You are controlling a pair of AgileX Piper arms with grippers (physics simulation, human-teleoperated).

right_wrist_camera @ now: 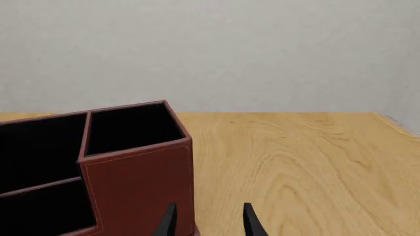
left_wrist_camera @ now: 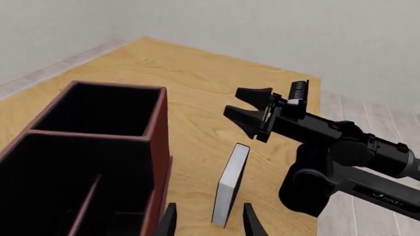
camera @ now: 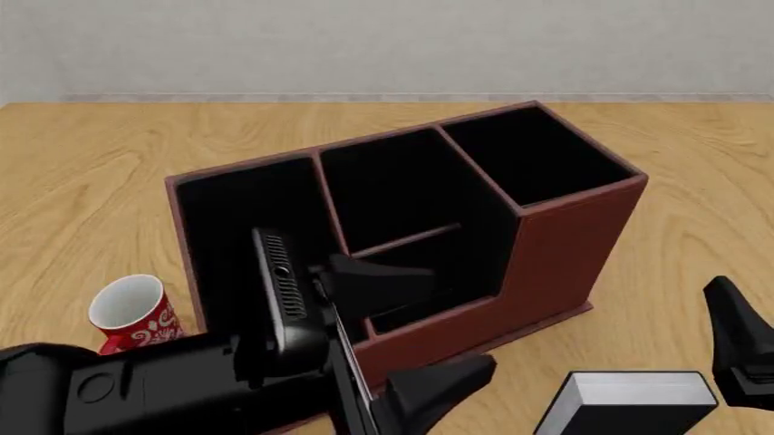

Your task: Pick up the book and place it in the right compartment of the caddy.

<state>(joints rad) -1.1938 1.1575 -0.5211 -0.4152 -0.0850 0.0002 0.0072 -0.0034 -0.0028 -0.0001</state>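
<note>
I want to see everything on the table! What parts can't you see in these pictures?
- Small thick black-covered book: its lower part is cut off by the front view's bottom edge.
- Red-and-white patterned mug: its base is hidden behind the left arm.
- Big reddish-brown three-section caddy: its left front is hidden by the left claw.

Three views (caddy [camera: 556,245] shared)

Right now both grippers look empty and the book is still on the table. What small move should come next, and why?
Probably ease the left gripper forward around the book, then close. In the left wrist view the book stands upright on the table, lined up with the gap between the open fingers. The right gripper hangs open above it, holding nothing. The caddy waits beside the book.
</note>
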